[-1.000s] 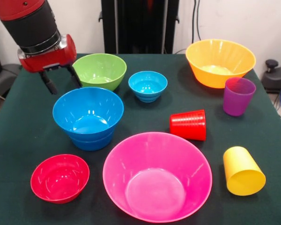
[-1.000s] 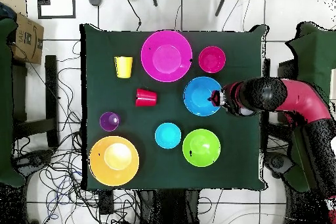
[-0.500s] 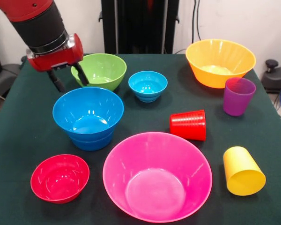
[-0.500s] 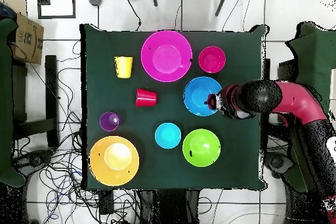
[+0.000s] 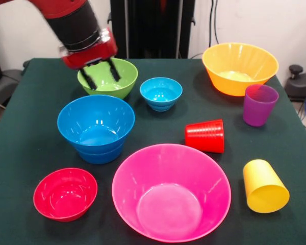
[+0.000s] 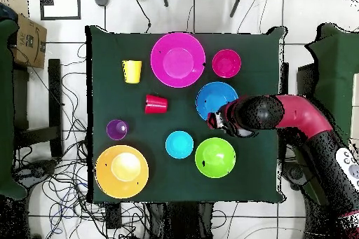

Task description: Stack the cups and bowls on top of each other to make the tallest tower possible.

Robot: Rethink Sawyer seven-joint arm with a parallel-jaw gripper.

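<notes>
A dark green worktop (image 5: 30,127) stands before a white wall and carries all the bowls and cups. The pincer (image 5: 101,75) hangs with its two fingers apart and empty, in front of the far-left green bowl (image 5: 112,81). There is no tower so far; the two blue bowls stand apart, near the green one. The front view shows the red cup (image 5: 205,136) and the yellow cup (image 5: 264,187) lying on their sides and the purple cup (image 5: 259,104) upright. The overhead view shows the pincer (image 6: 214,119) between the blue and green bowls, and cables on the floor (image 6: 63,180).
</notes>
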